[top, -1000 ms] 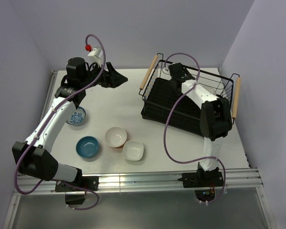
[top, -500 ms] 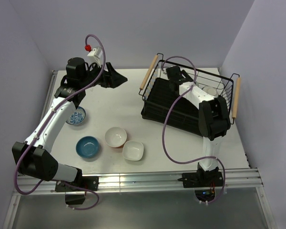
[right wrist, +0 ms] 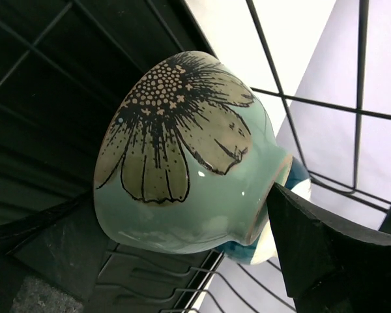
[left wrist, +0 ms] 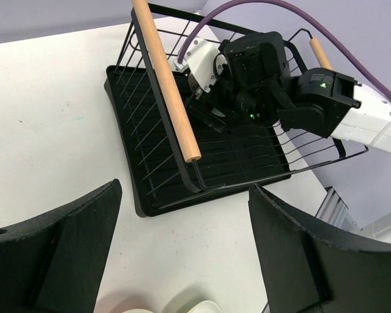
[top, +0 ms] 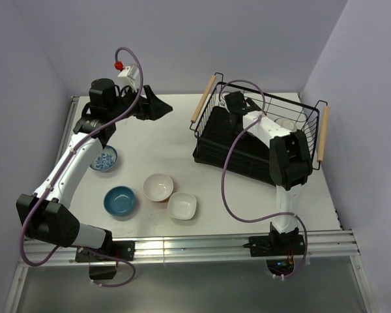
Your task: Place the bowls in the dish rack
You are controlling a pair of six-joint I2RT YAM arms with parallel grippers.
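Observation:
In the right wrist view a mint green bowl (right wrist: pixel 189 163) with a dark flower drawing lies on its side on the wires of the dish rack (right wrist: pixel 45 78), between the fingers of my right gripper (right wrist: pixel 176 215). The jaws stand wide, one finger (right wrist: pixel 326 254) just at the bowl's foot. From above, that gripper (top: pixel 233 104) is inside the far left part of the rack (top: pixel 212 140). My left gripper (top: pixel 158 105) hovers open and empty over the far table, looking at the rack (left wrist: pixel 137 176). On the table sit a patterned bowl (top: pixel 104 158), a blue bowl (top: pixel 120 200), a white-and-orange bowl (top: pixel 158 187) and a squarish white bowl (top: pixel 182 206).
A pale bowl (top: pixel 287 122) rests in the rack's far right part; a blue-and-white piece (right wrist: pixel 294 177) shows behind the mint bowl. Wooden handles (top: pixel 203 99) (top: pixel 323 134) cap the rack's ends. Walls close in the table's left, back and right.
My right gripper has barely moved sideways inside the rack and its jaws have widened around the mint bowl. The left arm has stayed put.

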